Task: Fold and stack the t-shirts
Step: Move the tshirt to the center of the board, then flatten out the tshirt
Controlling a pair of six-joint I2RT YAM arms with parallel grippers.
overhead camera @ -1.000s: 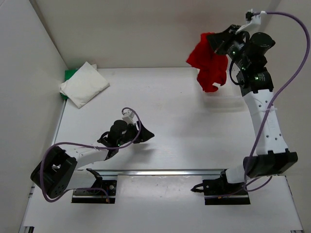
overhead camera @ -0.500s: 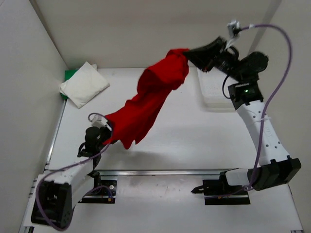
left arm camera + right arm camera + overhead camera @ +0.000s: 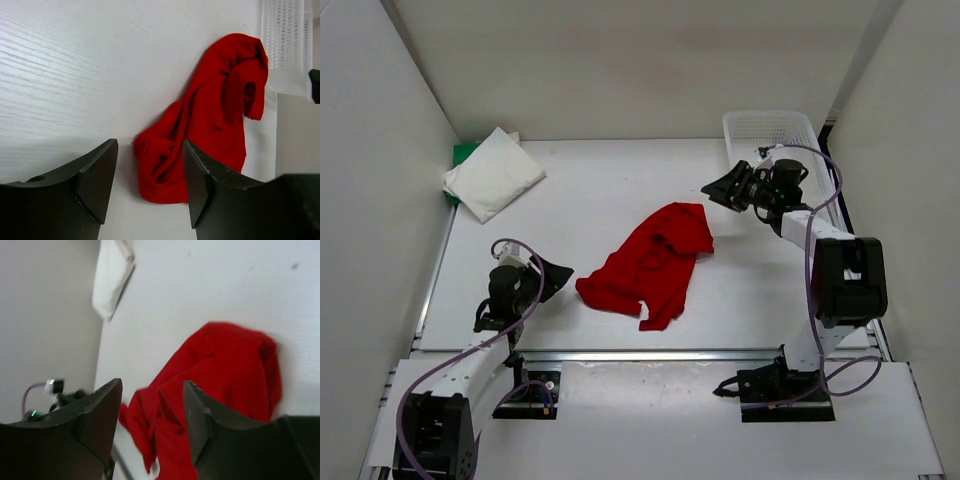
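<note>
A red t-shirt [image 3: 655, 262] lies crumpled in a loose heap at the middle of the table, held by neither gripper. It also fills the left wrist view [image 3: 215, 120] and the right wrist view [image 3: 220, 375]. My left gripper [image 3: 558, 276] stands open just left of the shirt's near-left end, with nothing between its jaws [image 3: 150, 185]. My right gripper [image 3: 713, 192] is open and empty, hovering just off the shirt's far-right end [image 3: 152, 425]. A folded white t-shirt [image 3: 492, 172] rests on a green t-shirt [image 3: 463, 155] in the back left corner.
A white mesh basket [image 3: 770, 135] stands at the back right, right behind my right gripper, and shows in the left wrist view [image 3: 282, 35]. Walls close in the table on the left, back and right. A metal rail [image 3: 650, 353] runs along the near edge.
My right gripper swung the red t-shirt from high at the back right across the table, then opened and let it drop. The right arm came down beside the basket. My left arm shifted left.
</note>
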